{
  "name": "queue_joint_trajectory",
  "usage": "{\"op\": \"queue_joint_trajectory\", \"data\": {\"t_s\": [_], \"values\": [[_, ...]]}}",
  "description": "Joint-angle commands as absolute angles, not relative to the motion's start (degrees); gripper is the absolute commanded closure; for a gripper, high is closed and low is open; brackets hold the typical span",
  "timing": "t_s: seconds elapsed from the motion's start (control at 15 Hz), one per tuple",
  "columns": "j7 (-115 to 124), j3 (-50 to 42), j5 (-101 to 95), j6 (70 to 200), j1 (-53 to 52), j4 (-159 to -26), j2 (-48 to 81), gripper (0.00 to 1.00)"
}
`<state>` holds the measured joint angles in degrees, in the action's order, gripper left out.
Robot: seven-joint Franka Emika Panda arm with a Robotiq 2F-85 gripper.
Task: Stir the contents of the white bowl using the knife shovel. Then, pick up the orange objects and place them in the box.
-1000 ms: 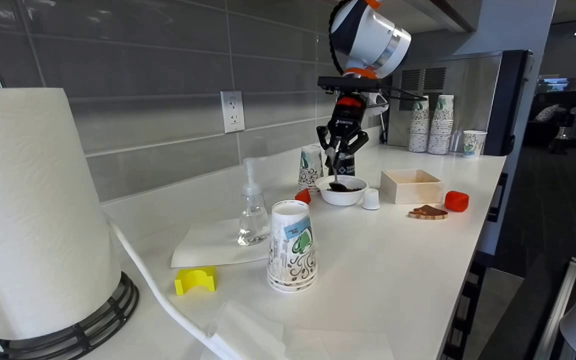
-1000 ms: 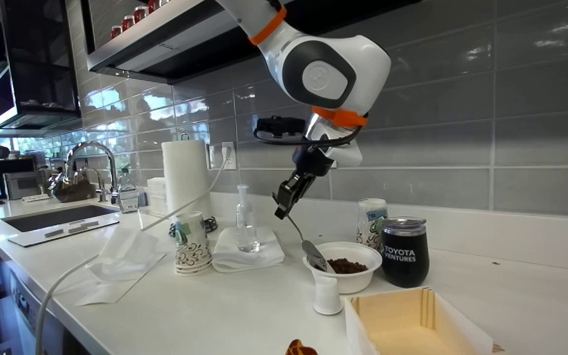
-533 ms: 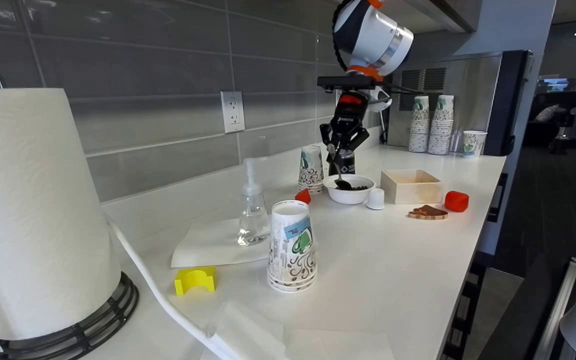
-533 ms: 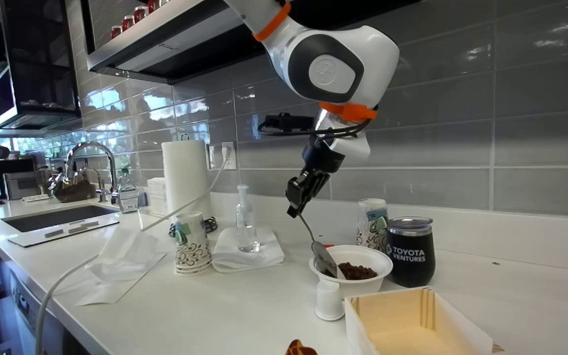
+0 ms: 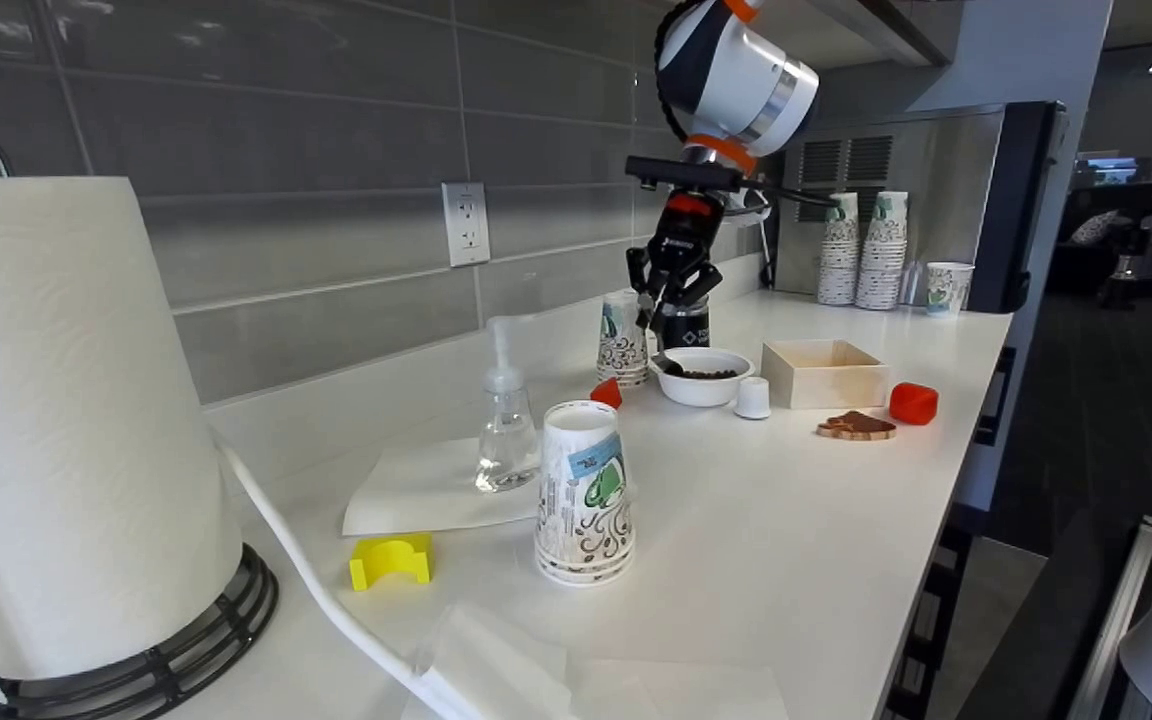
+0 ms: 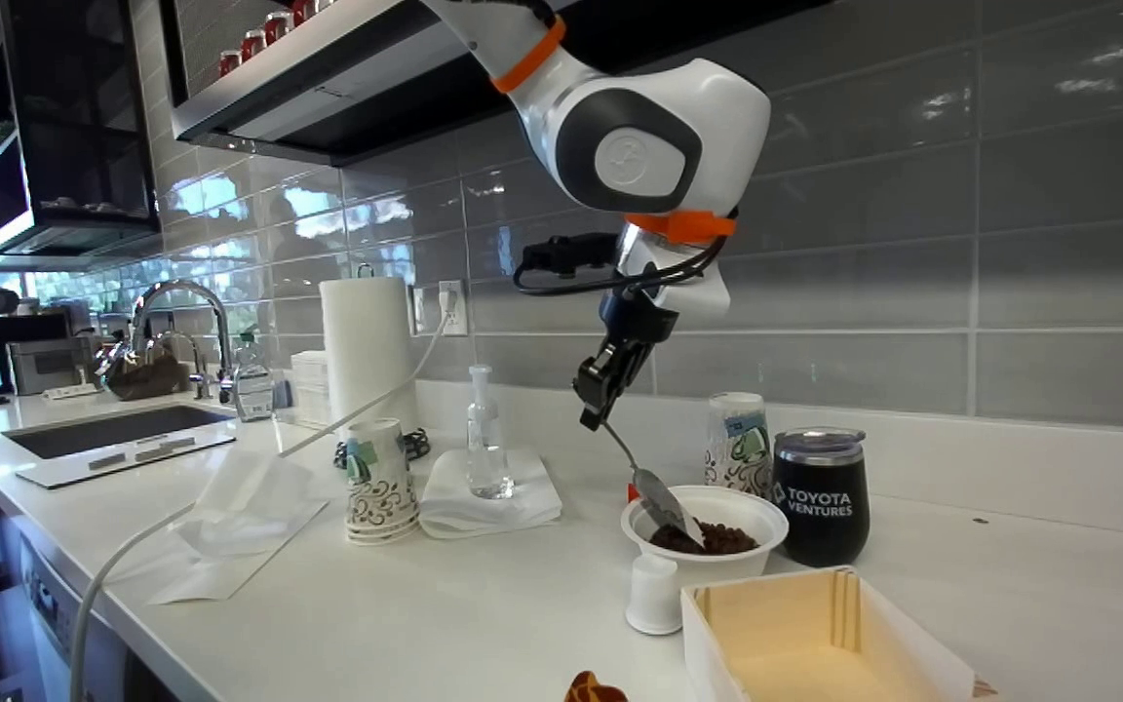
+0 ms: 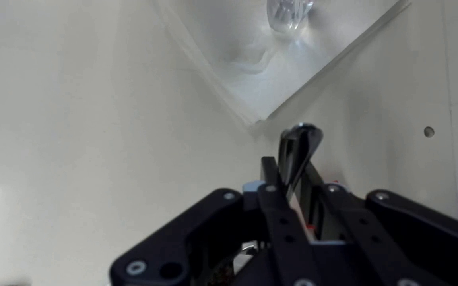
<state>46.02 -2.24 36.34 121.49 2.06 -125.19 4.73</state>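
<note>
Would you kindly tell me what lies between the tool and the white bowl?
The metal knife shovel lies there: held in the tool, it slants down into the white bowl, as both exterior views show.

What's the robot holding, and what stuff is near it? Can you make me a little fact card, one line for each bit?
Holding: the gripper is shut on the knife shovel
Tilt: slanted, its blade reaching into the white bowl
Inside: small brown bits
Neighbour: a black tumbler beside the bowl, marked TOYOTA VENTURES
Place to fill: a low tan box
Not yet put away: one orange-red lump near the bowl, another near the box
</note>
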Motion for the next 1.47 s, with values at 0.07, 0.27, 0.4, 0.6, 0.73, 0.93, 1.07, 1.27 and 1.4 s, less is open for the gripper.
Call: {"op": "queue_joint_trajectory", "data": {"t_s": [0.07, 0.27, 0.4, 0.6, 0.73, 0.93, 1.07, 1.27, 1.4], "values": [[40.62, -1.63, 40.01, 113.92, 2.16, -124.31, 5.38, 0.96], [40.32, -2.10, 39.66, 106.16, 2.52, -123.58, 5.74, 0.96], [42.05, -2.79, 38.75, 103.09, 2.85, -123.38, 5.84, 0.96], [45.24, -4.08, 38.17, 106.33, 3.19, -124.66, 4.77, 0.96], [46.58, -4.76, 38.13, 109.51, 3.34, -125.11, 4.47, 0.96], [44.79, -4.75, 39.12, 113.73, 3.13, -125.72, 4.29, 0.96], [43.17, -4.13, 39.79, 117.38, 2.63, -126.51, 3.80, 0.96], [40.17, -2.85, 41.32, 121.33, 1.85, -127.13, 3.85, 0.96], [37.81, -1.90, 42.75, 122.01, 1.41, -127.18, 4.34, 0.96]]}}
